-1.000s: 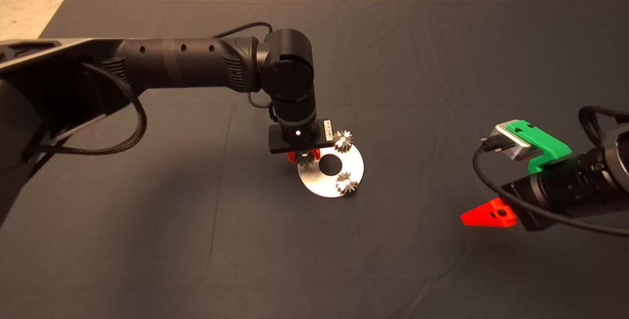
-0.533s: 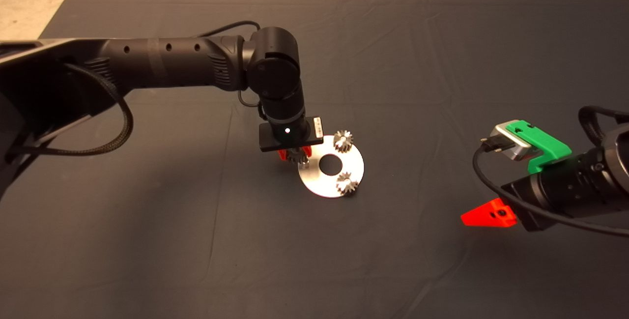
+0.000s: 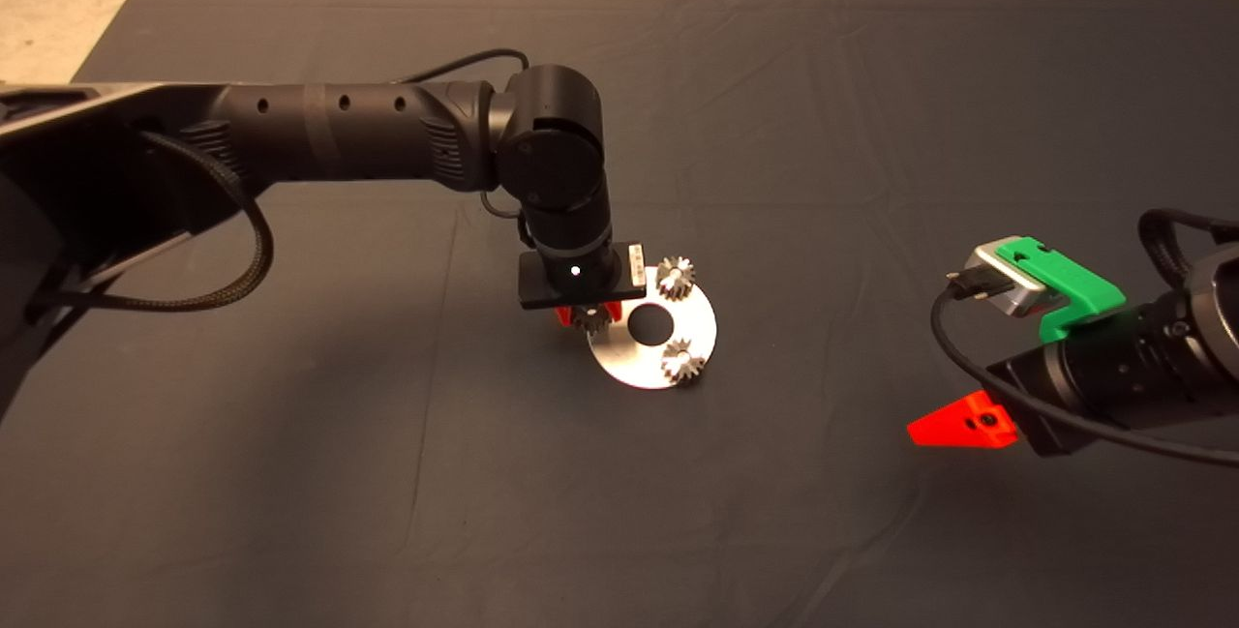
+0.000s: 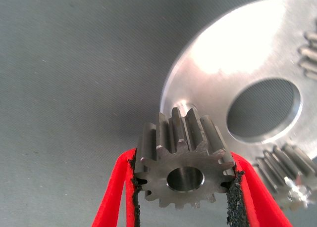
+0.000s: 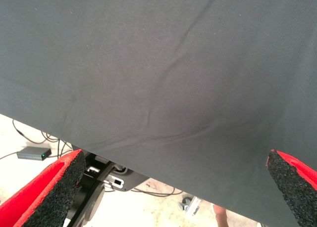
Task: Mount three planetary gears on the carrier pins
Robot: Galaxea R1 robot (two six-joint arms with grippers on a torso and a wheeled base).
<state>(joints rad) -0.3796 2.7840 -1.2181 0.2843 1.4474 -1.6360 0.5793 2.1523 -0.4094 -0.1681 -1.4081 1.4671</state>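
My left gripper is shut on one planetary gear, a small dark-silver toothed wheel with its bore facing the left wrist camera. It hangs just over the left rim of the silvery round disc, beside the central hole. Two more gears sit on the disc, each on a carrier pin; a pin tip shows in one bore. The held gear hides the third pin. My right gripper waits open at the right.
The dark mat is wrinkled and has bare cloth all around the disc. In the right wrist view the mat's edge shows, with floor, cables and a small box beyond it.
The left gripper, still holding its gear, drifted left off the disc's rim, then came back a little to the right and lower. The right arm and the two seated gears stayed put.
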